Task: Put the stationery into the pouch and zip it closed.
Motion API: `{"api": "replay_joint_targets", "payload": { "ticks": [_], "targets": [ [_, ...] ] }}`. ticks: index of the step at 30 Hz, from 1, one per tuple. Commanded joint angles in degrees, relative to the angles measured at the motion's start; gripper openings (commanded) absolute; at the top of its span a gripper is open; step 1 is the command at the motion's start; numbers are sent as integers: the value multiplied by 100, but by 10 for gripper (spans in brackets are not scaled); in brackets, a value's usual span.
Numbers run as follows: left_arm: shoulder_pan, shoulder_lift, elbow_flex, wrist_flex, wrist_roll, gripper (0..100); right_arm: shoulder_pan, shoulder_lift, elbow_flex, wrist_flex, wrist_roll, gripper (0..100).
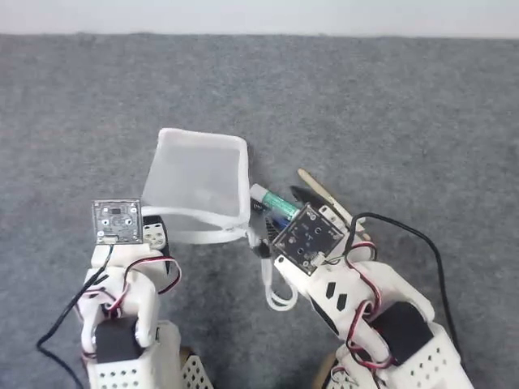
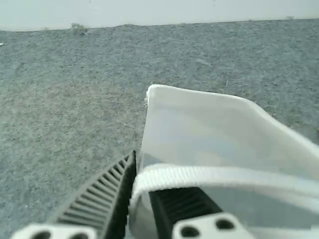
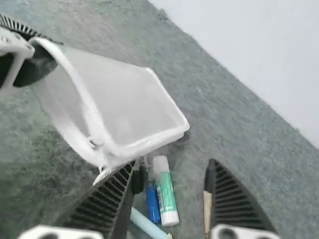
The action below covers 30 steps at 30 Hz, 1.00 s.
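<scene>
The pouch, translucent white with a white banded rim, lies on the grey worktop with that rim turned toward both arms. The left arm has its jaws clenched on one end of the pouch's rim, the white band passing between them. At the pouch's other rim corner lies the stationery: a green-and-white glue stick nearest the pouch, a blue pen touching its side, and a pale wooden stick a little farther from the pouch. The right arm holds its jaws spread wide and empty just above these items, beside that same pouch corner.
</scene>
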Motion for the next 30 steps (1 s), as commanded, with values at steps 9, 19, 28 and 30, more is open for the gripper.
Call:
{"api": "replay_joint_targets", "payload": {
  "ticks": [9,19,28,30],
  "targets": [
    [-369,-97,-198,-158,123,10,154,-57,-440,101,255,210],
    [-730,-97,-259,-299,334,10,505,1437,-923,-40,413,210],
    [-730,-97,-259,-299,334,11,1077,3503,-1178,-1130,686,209],
    [-730,-97,-259,-299,334,11,1209,3943,-1407,-1174,695,209]
  ]
}}
